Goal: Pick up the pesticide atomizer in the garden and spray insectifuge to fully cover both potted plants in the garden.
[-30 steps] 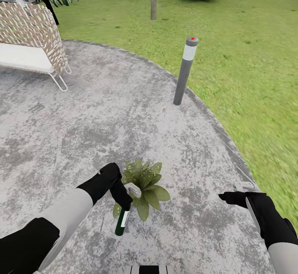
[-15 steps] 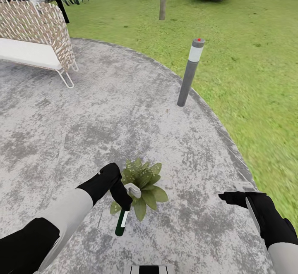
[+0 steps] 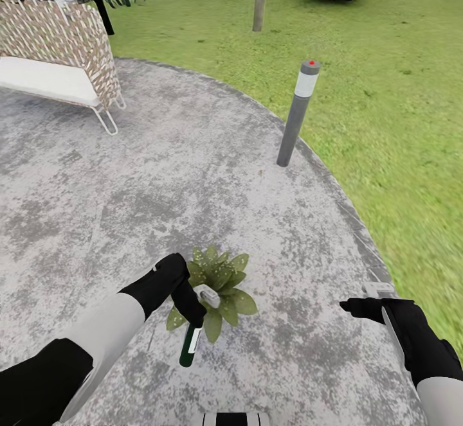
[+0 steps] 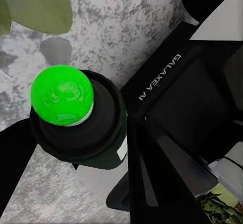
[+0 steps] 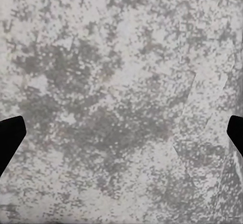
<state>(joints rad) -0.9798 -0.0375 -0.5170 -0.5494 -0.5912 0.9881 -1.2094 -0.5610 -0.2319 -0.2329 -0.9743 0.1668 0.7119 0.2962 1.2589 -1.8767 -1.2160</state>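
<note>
Bottle (image 3: pixel 190 344), dark green with a white label, hangs from the left gripper (image 3: pixel 193 313), jaws clamped on it, over the grey patio (image 3: pixel 193 175). Plant (image 3: pixel 222 284), a low green rosette, sits just beside and behind the bottle. Left wrist view: bright green cap (image 4: pixel 62 95) end-on. Right gripper (image 3: pixel 376 297) hovers apart, jaws wide, nothing held. Lamp post (image 3: pixel 297 112) stands at the lawn (image 3: pixel 386 105) edge; wicker chair (image 3: pixel 58 60) farther left.

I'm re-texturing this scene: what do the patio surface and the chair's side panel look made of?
The patio looks like matte concrete or stone: mottled grey blotches, no joints visible. The chair's side panel looks like woven wicker or rope in tan and white, going by its criss-cross pattern; its legs look like thin white metal tube.
</note>
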